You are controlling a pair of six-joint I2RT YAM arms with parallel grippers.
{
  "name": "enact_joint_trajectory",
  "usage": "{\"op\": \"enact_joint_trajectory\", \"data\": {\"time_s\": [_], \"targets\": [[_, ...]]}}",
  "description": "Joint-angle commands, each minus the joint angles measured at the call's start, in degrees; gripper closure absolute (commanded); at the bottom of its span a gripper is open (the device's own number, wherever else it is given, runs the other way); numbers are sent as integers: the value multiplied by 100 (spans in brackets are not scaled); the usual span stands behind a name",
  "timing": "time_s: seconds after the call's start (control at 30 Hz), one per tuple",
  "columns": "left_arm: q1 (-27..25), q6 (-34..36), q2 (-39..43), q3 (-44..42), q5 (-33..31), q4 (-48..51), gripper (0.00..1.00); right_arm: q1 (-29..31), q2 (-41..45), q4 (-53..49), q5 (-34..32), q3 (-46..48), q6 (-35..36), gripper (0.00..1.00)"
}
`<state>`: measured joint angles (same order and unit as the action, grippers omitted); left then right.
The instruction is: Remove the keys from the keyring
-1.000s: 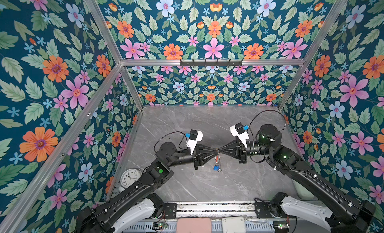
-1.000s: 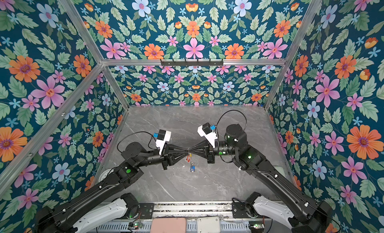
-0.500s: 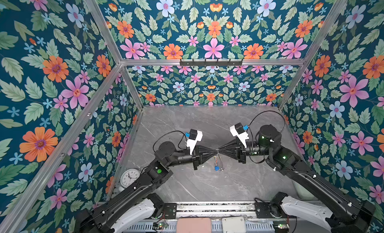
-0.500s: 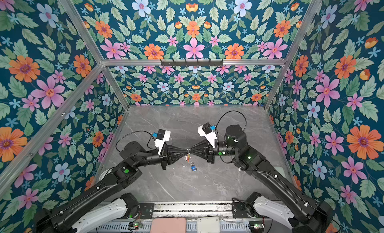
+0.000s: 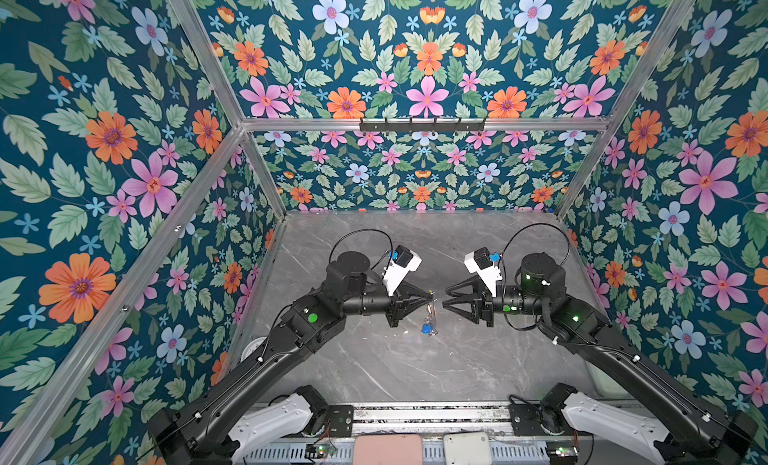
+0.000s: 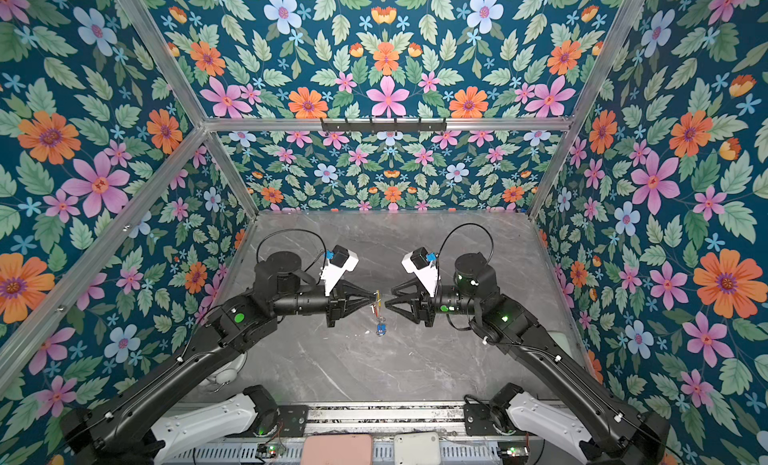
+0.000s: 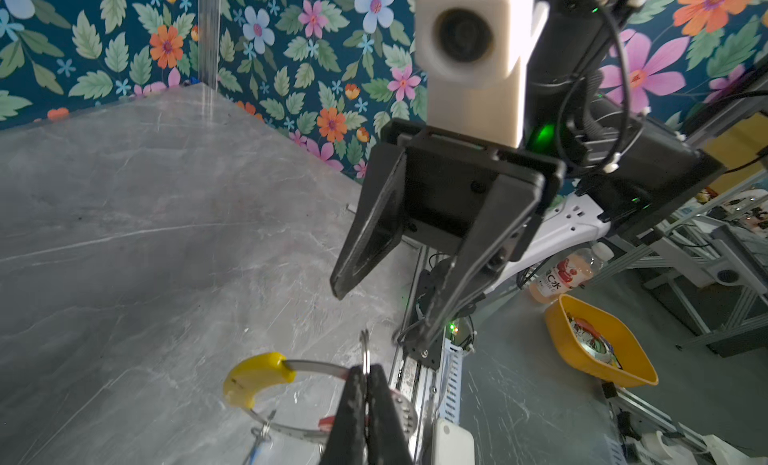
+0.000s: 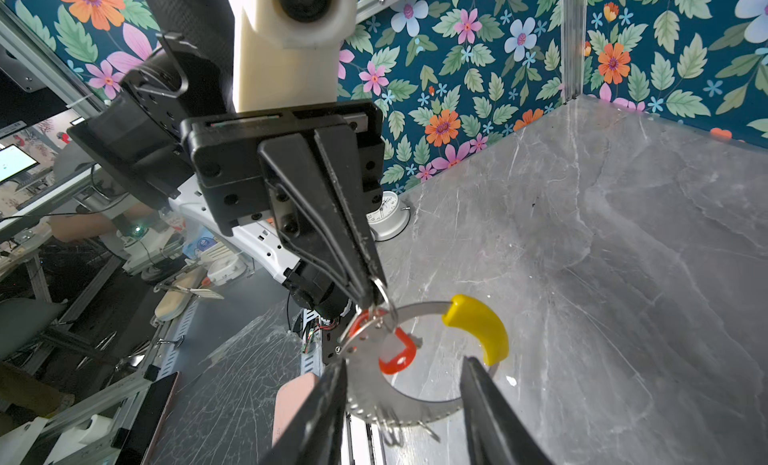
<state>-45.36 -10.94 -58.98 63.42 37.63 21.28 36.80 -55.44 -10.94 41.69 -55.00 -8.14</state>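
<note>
one second on, right claw (image 5: 444,299) has released keyring (image 8: 415,409).

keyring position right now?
In both top views the keyring sits mid-scene, clamped at the tips of the shut left pincer. The open right pincer faces it, and the blue tag hangs beneath.

Shiny metal keyring (image 8: 415,407), glossy yellow plastic arc (image 8: 478,326), smooth marbled tabletop (image 8: 623,234).

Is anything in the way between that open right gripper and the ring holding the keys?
Nothing visible. The right gripper faces the keyring across open air. Only the left gripper touches the keyring, clamped shut at its rim.
</note>
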Motion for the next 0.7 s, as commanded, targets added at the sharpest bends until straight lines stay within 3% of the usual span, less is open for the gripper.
{"op": "enact_joint_trajectory", "data": {"time_s": [0.0, 0.17, 0.4, 0.67], "targets": [[-8, 649, -229, 414, -202, 1240, 100, -10, 2, -152, -92, 28, 186, 53], [-49, 924, -549, 937, -251, 1929, 100, -10, -84, -134, 34, 110, 224, 53], [-255, 995, -653, 1030, -145, 1992, 100, -11, -390, 18, 722, -23, 241, 58], [-552, 1060, -816, 1241, -353, 2197, 100, -1, -775, -127, 1513, -222, 340, 71]]}}
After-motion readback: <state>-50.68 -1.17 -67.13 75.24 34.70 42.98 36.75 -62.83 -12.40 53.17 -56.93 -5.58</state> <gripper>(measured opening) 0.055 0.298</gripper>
